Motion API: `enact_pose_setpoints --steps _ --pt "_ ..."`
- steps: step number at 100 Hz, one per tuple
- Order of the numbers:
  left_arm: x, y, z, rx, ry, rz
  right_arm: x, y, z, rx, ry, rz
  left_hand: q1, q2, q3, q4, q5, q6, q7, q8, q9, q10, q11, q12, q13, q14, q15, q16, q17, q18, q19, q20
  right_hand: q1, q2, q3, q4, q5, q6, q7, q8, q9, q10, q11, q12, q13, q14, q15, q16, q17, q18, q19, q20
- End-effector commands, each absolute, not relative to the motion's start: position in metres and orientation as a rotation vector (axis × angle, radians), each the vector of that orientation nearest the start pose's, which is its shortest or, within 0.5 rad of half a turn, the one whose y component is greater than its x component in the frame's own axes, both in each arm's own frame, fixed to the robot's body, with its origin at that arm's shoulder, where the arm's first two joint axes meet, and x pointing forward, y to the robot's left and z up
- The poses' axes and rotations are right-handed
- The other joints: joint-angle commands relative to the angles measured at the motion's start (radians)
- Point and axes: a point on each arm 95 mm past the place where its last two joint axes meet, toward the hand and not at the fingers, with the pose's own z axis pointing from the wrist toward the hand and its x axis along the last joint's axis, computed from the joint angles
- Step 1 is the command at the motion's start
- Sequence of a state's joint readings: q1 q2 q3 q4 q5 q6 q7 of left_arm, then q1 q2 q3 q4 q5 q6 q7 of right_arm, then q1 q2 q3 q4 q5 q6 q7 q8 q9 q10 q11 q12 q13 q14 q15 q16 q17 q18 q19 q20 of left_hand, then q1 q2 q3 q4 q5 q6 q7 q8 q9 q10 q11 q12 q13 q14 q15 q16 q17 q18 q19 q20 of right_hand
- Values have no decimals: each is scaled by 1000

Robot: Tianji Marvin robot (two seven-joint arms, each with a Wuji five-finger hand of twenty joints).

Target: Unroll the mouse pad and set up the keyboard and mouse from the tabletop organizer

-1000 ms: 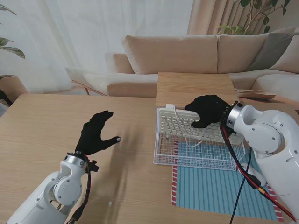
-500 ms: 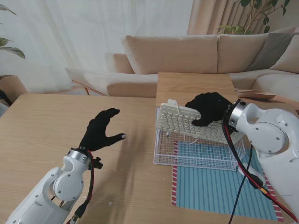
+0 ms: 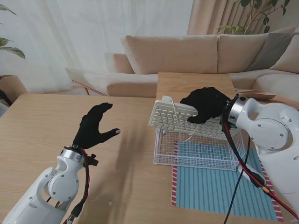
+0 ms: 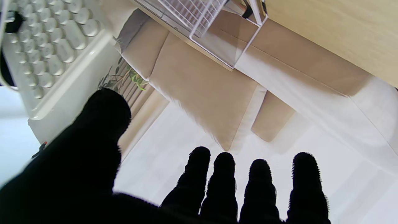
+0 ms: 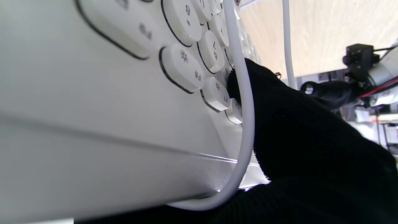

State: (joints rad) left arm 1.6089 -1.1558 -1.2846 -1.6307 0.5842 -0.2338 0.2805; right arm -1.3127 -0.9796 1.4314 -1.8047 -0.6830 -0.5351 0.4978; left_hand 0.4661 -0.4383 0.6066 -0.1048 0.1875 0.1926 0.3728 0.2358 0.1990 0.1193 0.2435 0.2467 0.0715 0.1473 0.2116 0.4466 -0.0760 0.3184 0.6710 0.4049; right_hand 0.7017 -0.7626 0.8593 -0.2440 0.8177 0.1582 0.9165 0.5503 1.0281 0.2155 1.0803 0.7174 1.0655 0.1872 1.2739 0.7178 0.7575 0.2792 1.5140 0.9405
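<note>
We noted the right hand (image 3: 205, 105) clamping the cream round-keyed keyboard (image 3: 180, 119) clear above the white wire organizer (image 3: 198, 156), while the left hand (image 3: 93, 130), fingers spread and empty, waited beside it.

Beige sofa (image 3: 196, 53) behind wooden table (image 3: 42, 130); sheer white curtain (image 3: 70, 32) left of sofa, tan drape (image 3: 208, 16) behind it. Daylight.

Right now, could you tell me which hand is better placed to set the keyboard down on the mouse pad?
The right hand. It already grips the keyboard, lifted above the wire organizer, with the mouse pad just nearer to me. The left hand hovers open over bare table, well apart.
</note>
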Motion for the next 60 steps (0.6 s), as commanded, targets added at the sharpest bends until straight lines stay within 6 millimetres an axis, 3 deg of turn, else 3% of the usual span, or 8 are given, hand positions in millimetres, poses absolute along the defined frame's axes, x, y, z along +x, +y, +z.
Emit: enact_pose_setpoints --steps 1,26,60 --pt "395 14 -294 -1357 980 -2026 426 -11 -119 646 1868 1765 9 2 23 24 -32 10 7 10 0 13 17 -13 5 -4 16 -12 -11 9 42 -2 149 74 197 52 38 -130 55 30 13 78 9 21 87 -71 69 38 -8 -48 -45 26" --pt "398 59 -294 -1333 895 -1945 412 10 -104 588 1888 1835 13 11 27 26 -26 8 10 11 2 13 24 -11 9 -2 20 -13 -12 11 35 -7 148 67 200 50 41 -129 55 29 20 80 7 22 102 -73 66 38 17 -43 -45 31" --pt "397 68 -296 -1329 815 -1939 386 39 -96 583 1972 1867 18 16 26 27 -23 10 8 10 1 14 27 -10 6 -5 19 -17 -12 12 36 -6 144 57 207 50 43 -128 55 27 30 79 6 27 123 -83 63 36 52 -42 -43 33"
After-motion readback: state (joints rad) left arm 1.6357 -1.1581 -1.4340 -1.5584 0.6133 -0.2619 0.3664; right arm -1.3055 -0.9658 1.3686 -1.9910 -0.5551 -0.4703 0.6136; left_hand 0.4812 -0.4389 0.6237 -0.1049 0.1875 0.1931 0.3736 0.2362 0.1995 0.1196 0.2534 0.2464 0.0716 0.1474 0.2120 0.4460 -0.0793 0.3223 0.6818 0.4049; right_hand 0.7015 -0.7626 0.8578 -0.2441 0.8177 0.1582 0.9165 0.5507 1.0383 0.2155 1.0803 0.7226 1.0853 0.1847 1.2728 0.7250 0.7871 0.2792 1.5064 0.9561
